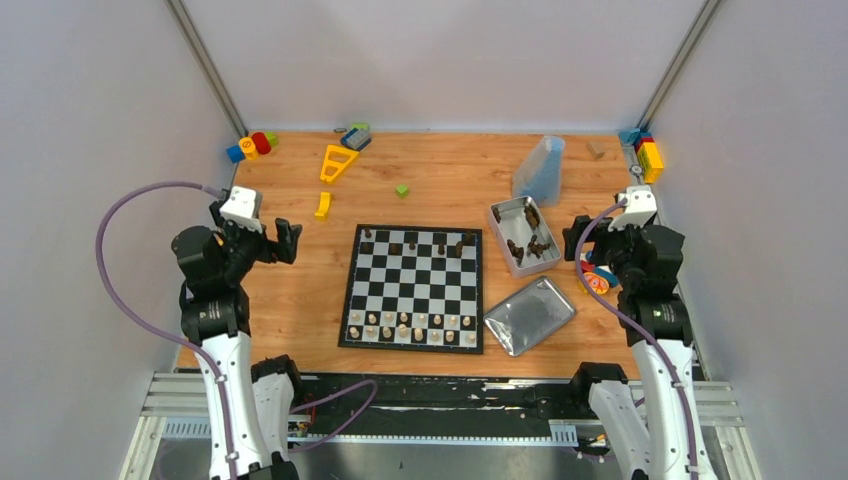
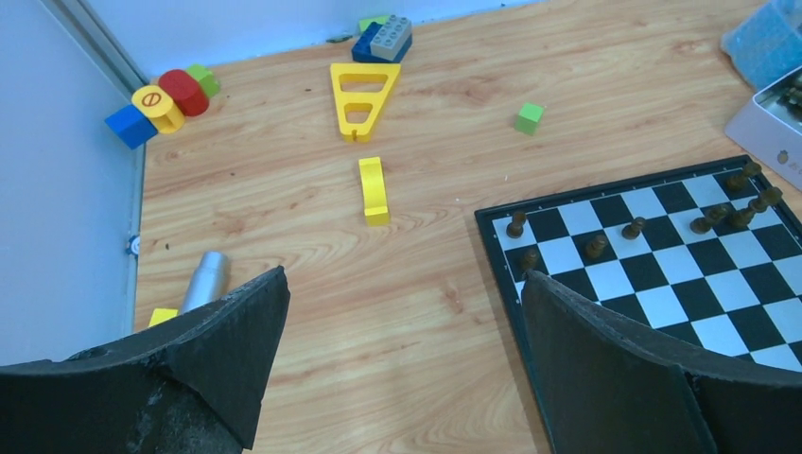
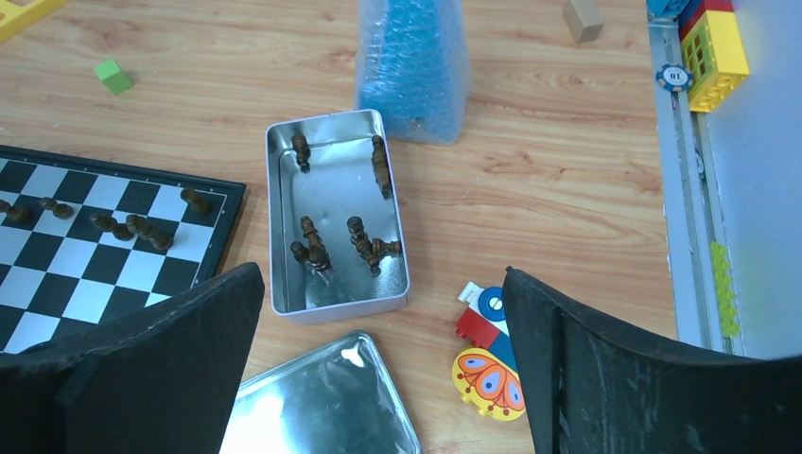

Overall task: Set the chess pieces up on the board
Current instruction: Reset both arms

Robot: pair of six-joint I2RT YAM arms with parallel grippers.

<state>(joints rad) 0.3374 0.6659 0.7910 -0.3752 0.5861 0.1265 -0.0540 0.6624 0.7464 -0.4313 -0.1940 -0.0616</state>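
The black-and-white board (image 1: 413, 287) lies mid-table. Cream pieces (image 1: 410, 327) fill its near rows. Several dark pieces (image 1: 415, 243) stand or lie on its far rows, also in the left wrist view (image 2: 634, 227). More dark pieces (image 3: 331, 241) lie in the metal tin (image 3: 281, 227), right of the board (image 1: 522, 235). My left gripper (image 1: 285, 240) is open and empty, left of the board (image 2: 662, 246). My right gripper (image 1: 578, 240) is open and empty, right of the tin.
The tin's lid (image 1: 529, 315) lies by the board's near right corner. A blue bubble-wrap bag (image 1: 540, 170) stands behind the tin. Yellow parts (image 1: 337, 163), a green cube (image 1: 401, 190) and coloured blocks (image 1: 252, 146) lie at the back left. More toy blocks (image 1: 648, 155) sit at the right edge.
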